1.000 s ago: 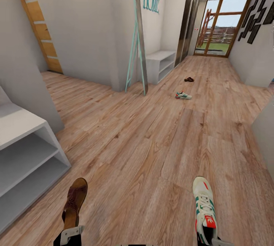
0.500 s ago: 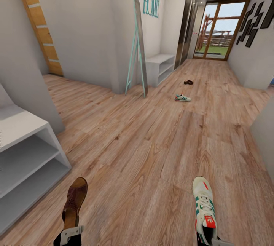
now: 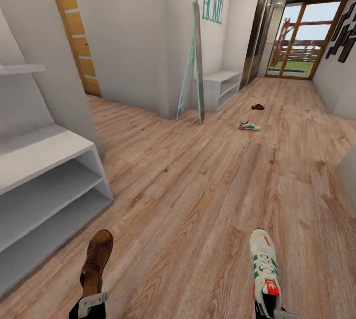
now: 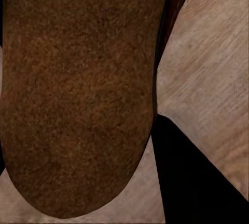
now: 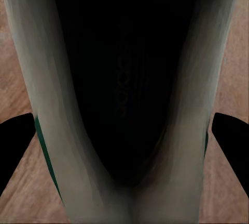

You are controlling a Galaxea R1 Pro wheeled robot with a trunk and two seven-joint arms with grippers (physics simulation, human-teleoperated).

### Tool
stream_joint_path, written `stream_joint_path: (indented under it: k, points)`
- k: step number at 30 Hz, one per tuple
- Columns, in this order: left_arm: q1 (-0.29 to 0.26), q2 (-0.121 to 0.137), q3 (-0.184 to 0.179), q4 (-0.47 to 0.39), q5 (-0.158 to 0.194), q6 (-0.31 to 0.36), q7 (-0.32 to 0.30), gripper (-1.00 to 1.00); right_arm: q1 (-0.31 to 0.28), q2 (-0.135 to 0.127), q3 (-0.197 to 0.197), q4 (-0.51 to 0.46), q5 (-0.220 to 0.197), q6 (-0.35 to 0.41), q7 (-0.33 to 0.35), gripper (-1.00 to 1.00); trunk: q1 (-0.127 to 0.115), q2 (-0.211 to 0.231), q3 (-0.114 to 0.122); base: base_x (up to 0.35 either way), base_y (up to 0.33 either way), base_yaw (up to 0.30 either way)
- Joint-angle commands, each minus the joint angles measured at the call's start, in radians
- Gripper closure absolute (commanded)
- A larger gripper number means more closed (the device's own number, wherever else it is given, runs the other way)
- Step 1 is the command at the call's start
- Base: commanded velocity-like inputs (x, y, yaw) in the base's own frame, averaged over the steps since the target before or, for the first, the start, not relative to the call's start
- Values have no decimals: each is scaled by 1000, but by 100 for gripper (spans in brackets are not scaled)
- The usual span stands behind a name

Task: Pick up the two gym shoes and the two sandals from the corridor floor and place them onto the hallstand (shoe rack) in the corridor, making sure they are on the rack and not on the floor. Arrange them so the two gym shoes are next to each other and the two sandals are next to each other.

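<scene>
My left gripper (image 3: 91, 300) is shut on the heel of a brown sandal (image 3: 97, 257), held toe-forward above the corridor floor (image 3: 198, 200). Its brown insole fills the left wrist view (image 4: 78, 94). On the other side, my right gripper (image 3: 269, 310) is shut on a white gym shoe (image 3: 264, 269) with green stripes, seen from inside its dark opening in the right wrist view (image 5: 124, 78). The hallstand (image 3: 44, 153) stands close on the left, its two shelf slots bare. Far down the corridor a second gym shoe (image 3: 249, 126) and a second sandal (image 3: 257, 106) lie on the floor.
A teal-framed mirror (image 3: 194, 67) leans on the wall corner ahead. Beyond it stands a low white two-shelf bench (image 3: 221, 87). A wooden door (image 3: 76, 37) is at the left, glass doors (image 3: 302, 45) close the far end, and a pale wall corner (image 3: 348, 171) juts in at the right.
The whole view has shifted: the hallstand now takes up more of the left side and its upper shelf shows. Both held shoes stay in the same place relative to me.
</scene>
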Motion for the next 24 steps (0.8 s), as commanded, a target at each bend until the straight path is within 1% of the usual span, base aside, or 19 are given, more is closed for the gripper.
stream_joint_path:
  k: [1, 7, 9, 24]
  points:
    - [-1, 0, -2, 1, 0, -2, 4, 100, 0, 0, -1, 0, 1, -3, -2, 100, -1, 0, -1, -283, 203, 274]
    - [0, 1, -2, 1, 0, -2, 4, 100, 0, 0, 0, 0, 0, -3, -3, 100, -1, 0, -1, -261, 219, 277]
    - [0, 1, -2, 1, 0, -2, 4, 100, -1, 0, 0, 0, 0, -3, -3, 100, -1, 0, -1, -138, 127, 279]
    - [0, 1, -2, 1, 0, -2, 4, 100, 0, 0, -1, 0, -1, -4, -3, 100, -1, 0, -1, -16, 15, 279]
